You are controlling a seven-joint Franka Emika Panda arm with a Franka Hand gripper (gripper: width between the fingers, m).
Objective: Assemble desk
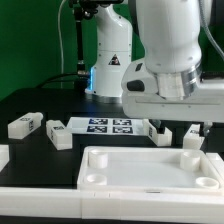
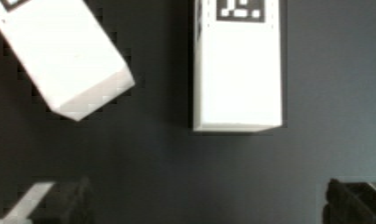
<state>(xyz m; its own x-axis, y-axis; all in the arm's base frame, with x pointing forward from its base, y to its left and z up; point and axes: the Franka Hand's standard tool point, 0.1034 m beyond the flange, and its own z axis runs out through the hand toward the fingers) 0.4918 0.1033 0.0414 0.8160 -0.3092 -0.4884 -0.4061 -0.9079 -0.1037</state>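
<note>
1. Black work table [image 1: 40, 105] fills the scene, with a green backdrop behind it and the robot's white arm reaching in over the middle.
2. The gripper [image 1: 177, 128] hangs low over the table. Its two dark fingers [image 2: 359, 200] are spread wide with nothing between them, so no part is held.
3. In the wrist view, two white square-section desk legs lie flat on the table just ahead of the fingertips.
   - The straight leg [image 2: 238, 65] has a black-and-white tag at its far end. It runs lengthwise away from the gap between the fingers, sitting nearer one finger than the other.
   - The tilted leg [image 2: 69, 60] lies askew beyond the other finger, apart from the straight leg.
4. The desk's tabletop slab [image 1: 150, 168] lies flat close by the fingers, toward the exterior camera. Its raised rim and corner sockets face up, probably so that legs can go down into them.
5. The marker board [image 1: 110, 125] lies just beside the gripper, toward the exterior view's left. Two more legs [image 1: 58, 135] rest well beyond it.
6. Bare table shows along both long sides of the straight leg, so the wide fingers look to have room to straddle its narrow width.
7. The tilted leg's nearest corner is the closest obstacle, and the slab's far rim leaves little room on that side.
</note>
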